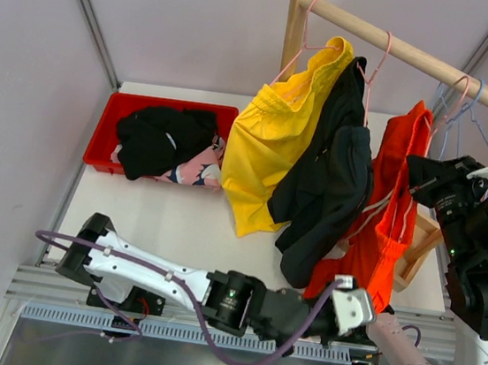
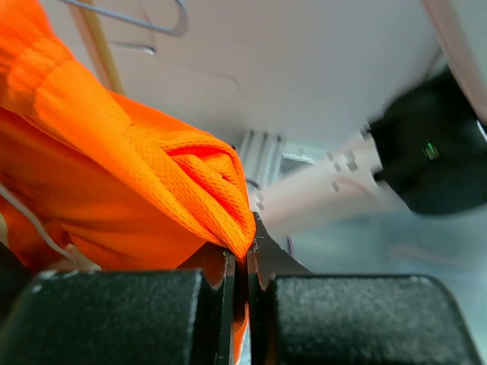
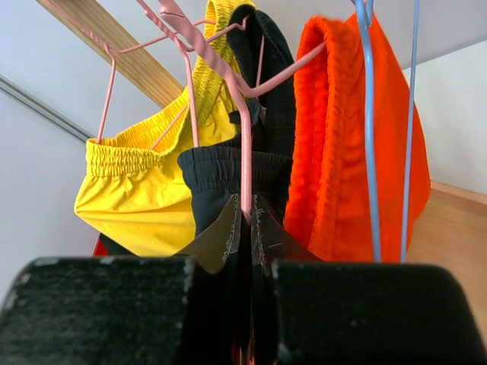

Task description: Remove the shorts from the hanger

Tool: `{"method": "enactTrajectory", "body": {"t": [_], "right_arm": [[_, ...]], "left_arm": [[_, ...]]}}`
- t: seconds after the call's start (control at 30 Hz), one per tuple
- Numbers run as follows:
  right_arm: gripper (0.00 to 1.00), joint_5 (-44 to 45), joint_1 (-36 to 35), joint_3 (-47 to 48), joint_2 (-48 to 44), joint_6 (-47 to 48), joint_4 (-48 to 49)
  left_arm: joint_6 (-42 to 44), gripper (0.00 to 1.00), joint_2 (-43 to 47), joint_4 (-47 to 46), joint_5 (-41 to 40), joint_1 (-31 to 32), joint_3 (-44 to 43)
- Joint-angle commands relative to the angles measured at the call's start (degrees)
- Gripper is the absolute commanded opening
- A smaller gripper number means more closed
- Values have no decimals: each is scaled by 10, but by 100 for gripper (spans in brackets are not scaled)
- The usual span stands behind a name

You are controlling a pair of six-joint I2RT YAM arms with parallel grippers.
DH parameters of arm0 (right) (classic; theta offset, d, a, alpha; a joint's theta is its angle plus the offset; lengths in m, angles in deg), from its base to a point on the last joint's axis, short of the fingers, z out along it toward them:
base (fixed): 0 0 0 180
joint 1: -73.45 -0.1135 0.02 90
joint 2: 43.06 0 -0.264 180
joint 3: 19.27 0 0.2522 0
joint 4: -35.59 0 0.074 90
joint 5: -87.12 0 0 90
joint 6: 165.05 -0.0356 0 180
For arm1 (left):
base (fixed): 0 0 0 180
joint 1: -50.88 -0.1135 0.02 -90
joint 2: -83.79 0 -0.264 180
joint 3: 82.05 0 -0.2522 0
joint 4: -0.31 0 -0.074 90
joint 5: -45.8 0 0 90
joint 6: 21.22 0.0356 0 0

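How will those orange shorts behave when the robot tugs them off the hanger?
Probably floppy: the orange shorts sag in loose folds and bunch where the left gripper pinches an edge. Likely light, being thin mesh. They may snag rather than slide, though the right gripper grips the pink hanger.

Robot lab cell: white panel walls (image 1: 183, 24), aluminium extrusion base frame (image 1: 44, 290).

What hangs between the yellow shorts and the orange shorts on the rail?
The black shorts, on a pink hanger, hang between the yellow shorts and orange shorts; clearest in the top external view, also the right wrist view.
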Motion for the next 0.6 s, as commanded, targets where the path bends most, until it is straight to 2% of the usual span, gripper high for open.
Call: {"method": "enactTrajectory", "body": {"t": [0.0, 0.27, 0.43, 0.57], "right_arm": [[0, 32, 1, 33, 19, 27, 81], [0, 27, 2, 51, 20, 26, 60], [0, 15, 2, 67, 4, 8, 16], [0, -15, 1, 74, -18, -18, -60]], "left_arm": [[-15, 0, -6, -12, -9, 54, 27], [-45, 0, -43, -29, -31, 48, 43], [-38, 0, -58, 5, -38, -25, 5], [-18, 0, -63, 28, -58, -82, -47]]}}
